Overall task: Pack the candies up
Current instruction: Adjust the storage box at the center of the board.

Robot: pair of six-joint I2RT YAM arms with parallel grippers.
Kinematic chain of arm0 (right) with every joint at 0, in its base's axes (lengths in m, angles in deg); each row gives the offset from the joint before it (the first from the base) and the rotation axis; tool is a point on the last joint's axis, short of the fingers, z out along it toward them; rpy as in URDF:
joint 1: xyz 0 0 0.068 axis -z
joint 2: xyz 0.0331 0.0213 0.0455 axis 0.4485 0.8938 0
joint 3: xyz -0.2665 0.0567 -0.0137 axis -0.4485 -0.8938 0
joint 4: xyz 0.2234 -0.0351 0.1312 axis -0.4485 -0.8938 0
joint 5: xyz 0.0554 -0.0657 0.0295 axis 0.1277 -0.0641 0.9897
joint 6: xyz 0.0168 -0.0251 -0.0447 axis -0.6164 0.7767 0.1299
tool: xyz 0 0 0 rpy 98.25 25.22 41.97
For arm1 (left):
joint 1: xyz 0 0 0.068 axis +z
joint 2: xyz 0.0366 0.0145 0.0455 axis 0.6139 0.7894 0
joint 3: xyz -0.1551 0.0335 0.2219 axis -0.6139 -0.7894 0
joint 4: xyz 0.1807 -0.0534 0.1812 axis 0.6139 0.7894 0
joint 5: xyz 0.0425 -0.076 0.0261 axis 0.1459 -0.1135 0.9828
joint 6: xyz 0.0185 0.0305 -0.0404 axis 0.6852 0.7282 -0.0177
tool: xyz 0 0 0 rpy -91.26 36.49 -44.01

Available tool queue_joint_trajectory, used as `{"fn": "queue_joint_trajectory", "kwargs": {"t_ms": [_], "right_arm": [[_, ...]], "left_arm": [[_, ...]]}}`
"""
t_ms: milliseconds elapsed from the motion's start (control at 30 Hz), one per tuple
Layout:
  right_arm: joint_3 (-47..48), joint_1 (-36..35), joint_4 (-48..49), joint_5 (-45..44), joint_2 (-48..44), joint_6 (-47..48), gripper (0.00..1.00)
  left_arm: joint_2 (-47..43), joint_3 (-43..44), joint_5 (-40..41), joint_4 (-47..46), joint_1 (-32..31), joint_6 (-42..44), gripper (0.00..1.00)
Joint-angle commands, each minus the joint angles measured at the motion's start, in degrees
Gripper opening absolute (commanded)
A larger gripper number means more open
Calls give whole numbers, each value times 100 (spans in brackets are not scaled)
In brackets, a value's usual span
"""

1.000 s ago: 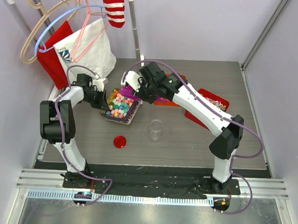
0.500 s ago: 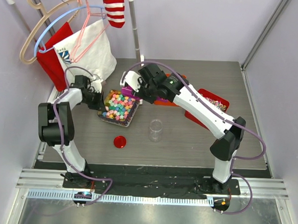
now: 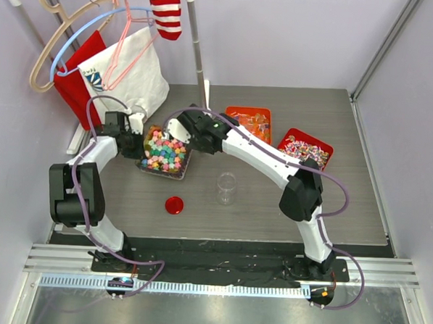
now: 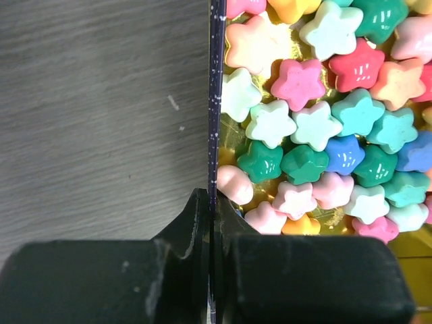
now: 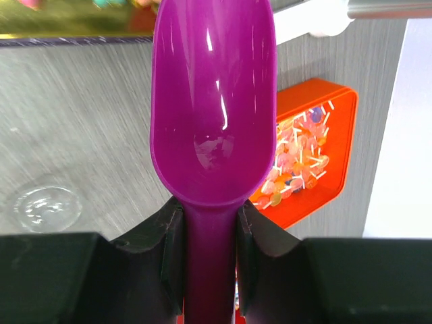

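Pinching hard with the left gripper (image 4: 210,202), clamped flat on the thin dark rim of the tray (image 4: 214,101), one finger outside over the table (image 3: 271,223), one inside against the sweets. Holding at the tray's left edge, seen from above. Getting there with the left arm (image 3: 73,191) folded along the table's left side, elbow toward the front, forearm reaching back and inward.

Over to the right arm (image 3: 268,154): rises from its base to a bent elbow, then slants long and left across the middle of the table. Ends in the right gripper (image 5: 209,223), clenched on the handle of a purple scoop (image 5: 212,115). Shows the bowl bare and glossy to the wrist camera, tip over the tray's rim at its far right corner.

Now the containers, biggest first. Sitting left of centre, that tray, packed with the candies (image 4: 324,135): small star-shaped pieces in pink, mint, green, blue, yellow and orange, heaped over a gold floor. Further back, right of the tray, an orange tin (image 3: 249,122) of shiny wrapped sweets. Right of that again, a red tin (image 3: 304,148) with white-and-red wrapped sweets. Nearer the front, apart from the tray, a clear jar (image 3: 227,188), upright, open at the top, see-through to the table. Left of the jar, lying flat, a small red lid (image 3: 173,204).
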Motion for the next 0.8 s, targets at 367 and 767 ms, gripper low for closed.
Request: {"fn": "queue_joint_trajectory", "kwargs": {"t_ms": [367, 767], "right_arm": [[425, -330, 42, -939, 576, 479, 1], [565, -567, -195, -1247, 1042, 769, 1]], "left_arm": [[-788, -472, 936, -844, -460, 45, 0], [-1237, -771, 1244, -1204, -697, 45, 0]]}}
